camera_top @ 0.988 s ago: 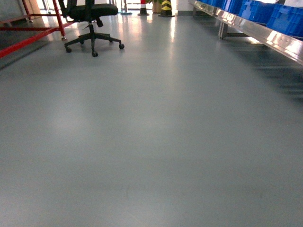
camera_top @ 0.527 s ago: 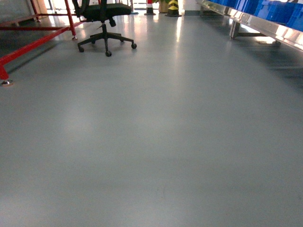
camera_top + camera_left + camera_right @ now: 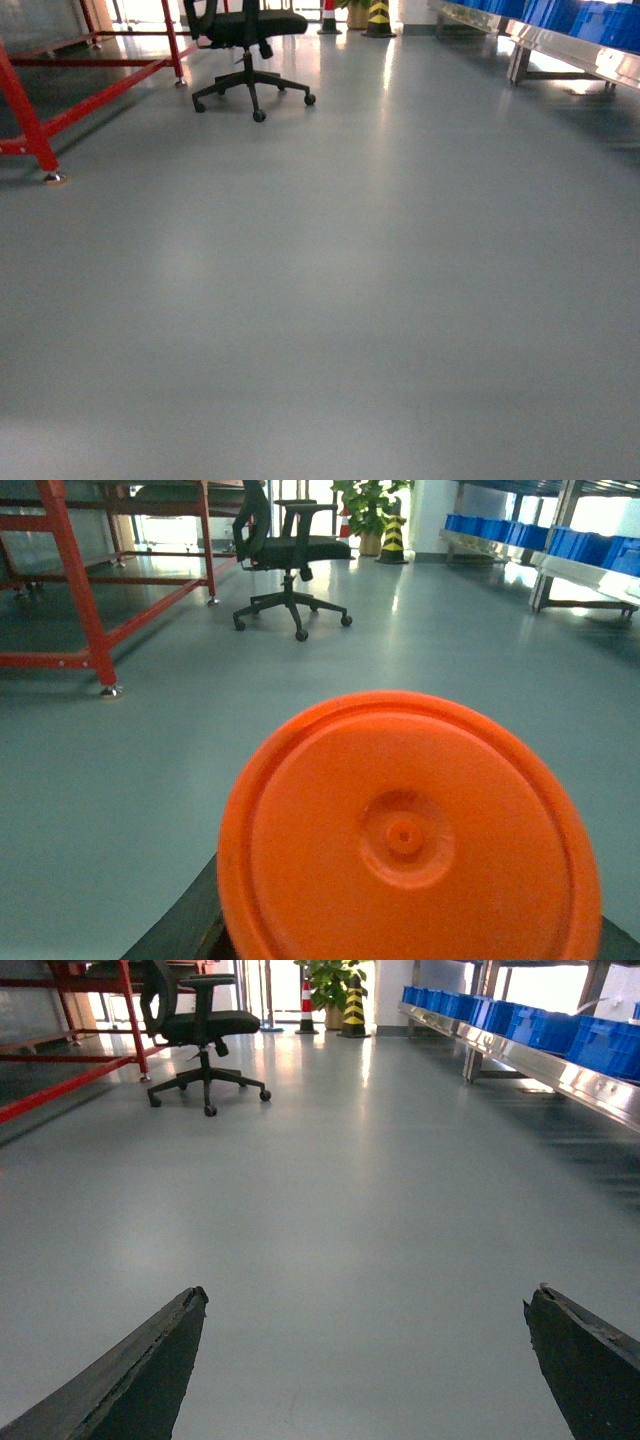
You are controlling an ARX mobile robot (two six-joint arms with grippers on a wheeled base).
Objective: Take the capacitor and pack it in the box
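A round orange disc with a dimple at its centre, the capacitor [image 3: 405, 835] seen end-on, fills the lower half of the left wrist view. My left gripper [image 3: 405, 945] is shut on it; only a dark finger [image 3: 185, 930] shows at its lower left edge. My right gripper [image 3: 370, 1290] is open, its two dark fingertips far apart over bare grey floor, nothing between them. Neither gripper shows in the head view. The box is out of view.
A black office chair [image 3: 250, 40] stands ahead on the left. A red metal frame [image 3: 35, 120] with a foot on the floor runs along the left. A steel bench with blue bins [image 3: 560, 1035] lines the right. Striped cones [image 3: 378, 15] and a plant [image 3: 325, 980] stand far back.
The head view has swung left: the chair and cones slid rightward in frame, the red frame's leg came into sight, and the blue bins slipped toward the right edge.
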